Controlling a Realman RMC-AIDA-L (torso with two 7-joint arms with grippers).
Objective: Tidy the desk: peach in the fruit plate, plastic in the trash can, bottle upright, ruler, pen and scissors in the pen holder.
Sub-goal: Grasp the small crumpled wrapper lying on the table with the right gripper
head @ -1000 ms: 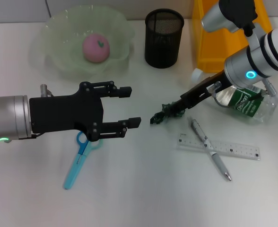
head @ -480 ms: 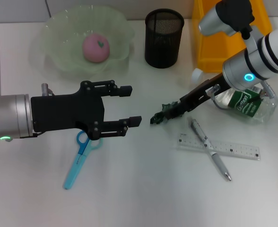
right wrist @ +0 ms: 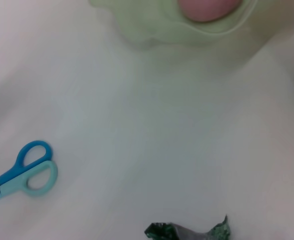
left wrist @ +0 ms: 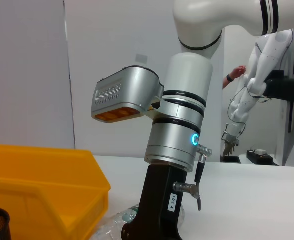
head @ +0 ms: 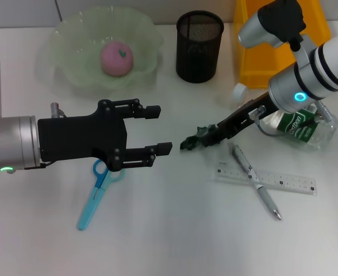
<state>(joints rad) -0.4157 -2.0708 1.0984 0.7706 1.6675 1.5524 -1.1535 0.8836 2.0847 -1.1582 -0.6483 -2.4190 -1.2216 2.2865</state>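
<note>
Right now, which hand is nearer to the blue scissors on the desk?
Left. The left hand hovers open right above the scissors, covering their handles in the head view. The right hand is far across the desk, closing on a green plastic scrap.

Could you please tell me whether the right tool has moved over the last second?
Yes, slightly. The right tool, closing on the green plastic, has edged left, away from the ruler, toward the left tool.

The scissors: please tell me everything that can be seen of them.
The scissors lie flat on the white desk, closed, with plastic handles in blue and light turquoise. The finger loops point toward the fruit plate and sit partly under the left pincer, which hovers open. Nothing grips them.
</note>
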